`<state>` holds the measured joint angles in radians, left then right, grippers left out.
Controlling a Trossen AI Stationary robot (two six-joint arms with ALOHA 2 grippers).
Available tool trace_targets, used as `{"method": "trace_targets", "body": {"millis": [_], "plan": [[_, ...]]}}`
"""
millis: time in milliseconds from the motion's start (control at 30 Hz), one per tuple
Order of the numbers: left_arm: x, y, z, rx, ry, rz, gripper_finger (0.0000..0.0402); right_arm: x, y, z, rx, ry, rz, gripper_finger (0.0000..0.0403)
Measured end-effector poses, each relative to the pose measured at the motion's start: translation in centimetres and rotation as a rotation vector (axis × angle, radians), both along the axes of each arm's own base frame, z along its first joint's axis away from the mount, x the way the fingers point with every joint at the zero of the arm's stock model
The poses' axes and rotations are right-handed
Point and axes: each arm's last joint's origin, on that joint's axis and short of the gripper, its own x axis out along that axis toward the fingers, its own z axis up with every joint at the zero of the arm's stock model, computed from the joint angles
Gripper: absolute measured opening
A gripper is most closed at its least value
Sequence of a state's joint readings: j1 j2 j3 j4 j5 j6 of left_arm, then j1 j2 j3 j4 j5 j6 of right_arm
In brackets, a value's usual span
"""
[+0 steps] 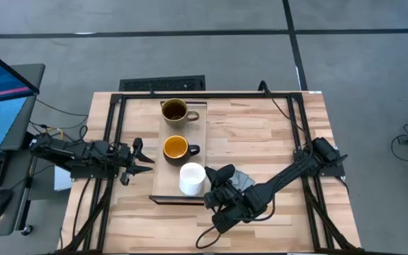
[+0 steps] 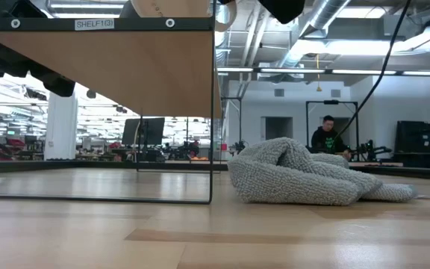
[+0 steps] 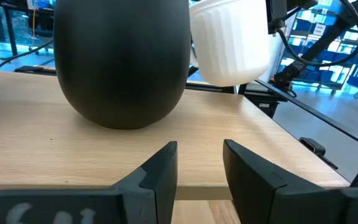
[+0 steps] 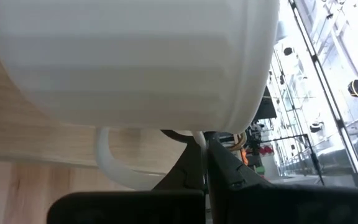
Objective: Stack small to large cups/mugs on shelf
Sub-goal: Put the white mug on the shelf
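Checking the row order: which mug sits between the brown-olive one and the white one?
In the high view, the black mug sits between the brown-olive mug and the white mug.

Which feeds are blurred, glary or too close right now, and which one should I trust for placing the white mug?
Right wrist view: white mug fills the frame, too close and soft. Left wrist view: black mug sharp, bright windows behind. Low view: backlit, the shelf underside and grey cloth show. High view: evenly lit; trust it, right gripper at the mug.
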<state>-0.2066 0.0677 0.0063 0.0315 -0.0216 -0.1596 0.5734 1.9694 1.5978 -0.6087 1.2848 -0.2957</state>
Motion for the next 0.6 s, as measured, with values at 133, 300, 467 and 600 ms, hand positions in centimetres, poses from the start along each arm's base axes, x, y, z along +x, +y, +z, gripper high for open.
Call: {"method": "trace_targets", "body": {"millis": [133, 300, 467, 600], "plan": [[0.0, 0.0, 0.0, -0.001, 0.000, 0.000, 0.0119, 0.2, -0.5, -0.1, -0.010, 0.014, -0.013, 0.0010], [0.0, 0.0, 0.0, -0.002, 0.000, 0.000, 0.0119, 0.3, -0.9, -0.1, -0.015, 0.024, -0.023, 0.0010], [0.0, 0.0, 0.0, -0.002, 0.000, 0.000, 0.0119, 1.0, -0.9, -1.9, -0.088, 0.089, -0.027, 0.0010], [0.0, 0.0, 0.0, -0.002, 0.002, 0.000, 0.0119, 1.7, -0.8, -3.0, -0.128, 0.088, -0.049, 0.0011]]}}
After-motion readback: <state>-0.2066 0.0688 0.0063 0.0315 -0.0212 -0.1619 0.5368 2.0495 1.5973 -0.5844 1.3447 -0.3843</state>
